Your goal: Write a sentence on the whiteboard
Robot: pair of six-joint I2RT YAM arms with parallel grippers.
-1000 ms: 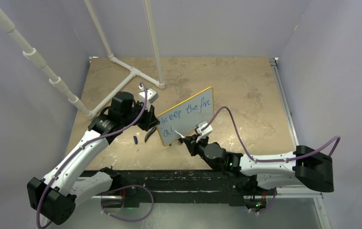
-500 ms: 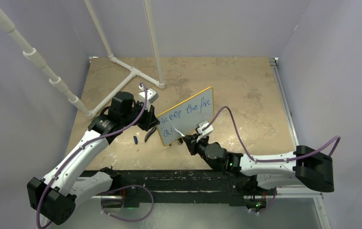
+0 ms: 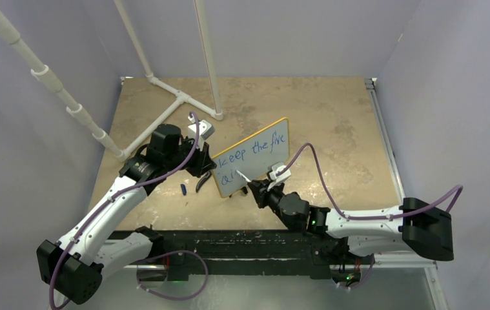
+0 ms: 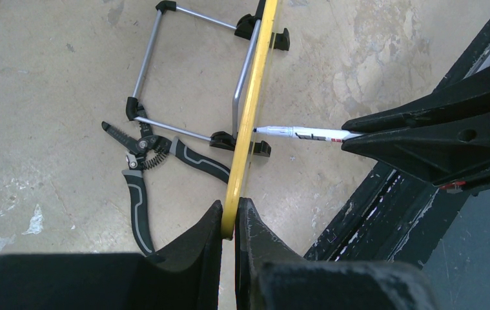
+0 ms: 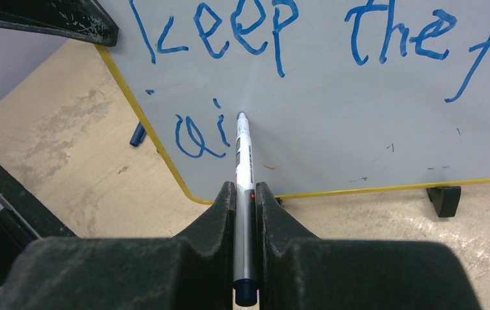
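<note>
Whiteboard (image 5: 358,116): a flat, smooth white panel with a thin yellow-orange frame and rounded corners. It stands upright on small black feet near the middle of the desk (image 3: 332,116), turned at an angle between my two arms.
Stand: bare metal rods (image 4: 164,71) with black joints brace the board from behind.
Sentence (image 5: 242,26): blue handwritten marker strokes, loose and uneven. The top line reads "keep the" and then a word starting with "fi". A lower line so far shows only "ai" (image 5: 200,135).
My left claw (image 4: 229,213): closed on the whiteboard's yellow edge, with one matte black finger on each face.
My right claw (image 5: 245,190): clamped around a marker (image 5: 245,168), which lies in the groove between my fingers.
Marker: a slim grey-and-white barrel with a dark blue butt end. Its tip touches the board just right of the "ai".
Desk surface: tan, mottled and scuffed, with pale worn patches.
Pliers (image 4: 142,168): grey-and-black handles and a coiled spring, lying flat behind the board beside its stand.
Cap (image 3: 183,188): a small blue cylinder lying on the desk near my left arm.
</note>
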